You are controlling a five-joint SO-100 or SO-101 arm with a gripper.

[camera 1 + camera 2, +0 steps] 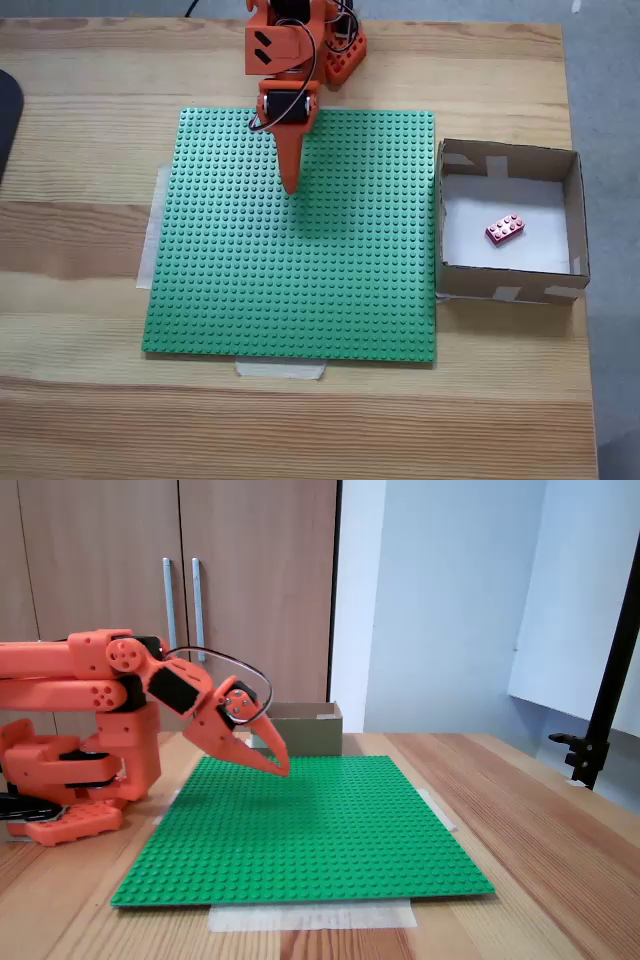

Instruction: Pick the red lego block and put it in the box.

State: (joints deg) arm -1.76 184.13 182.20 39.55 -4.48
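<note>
One red lego block [505, 229], inside one box [508, 158]

Orange arm folded, fingers [283, 768] closed, angled down

The baseplate [300, 260] is bright green, dotted all over with rows of studs. The block [505, 229] is red; the box [510, 158] is brown outside with pale tape patches — white inside. The claw [291, 180] is orange, and the worktop [300, 420] is pale striped wood.
</note>
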